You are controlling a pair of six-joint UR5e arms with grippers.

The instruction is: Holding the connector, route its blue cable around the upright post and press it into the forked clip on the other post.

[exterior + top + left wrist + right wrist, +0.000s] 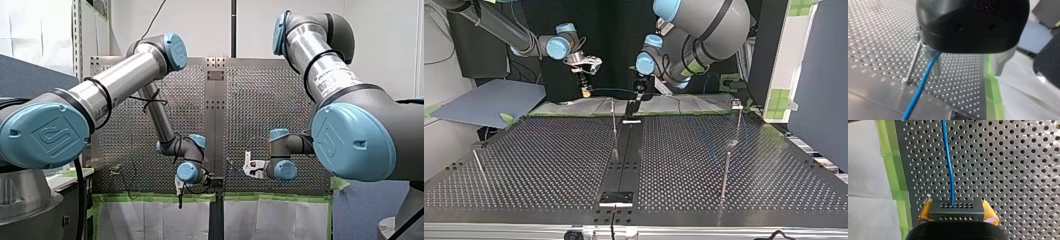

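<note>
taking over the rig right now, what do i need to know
Right gripper: shut on the connector, yellow pads either side.
Left gripper: the cable runs in under it; grip cannot be told.
Both hang over the table's far edge in the top view, cable strung between them, touching no post; nearest post stands just in front.
Done: connector held. Left: loop cable round the post, press it into the clip, which I cannot pick out.
</note>
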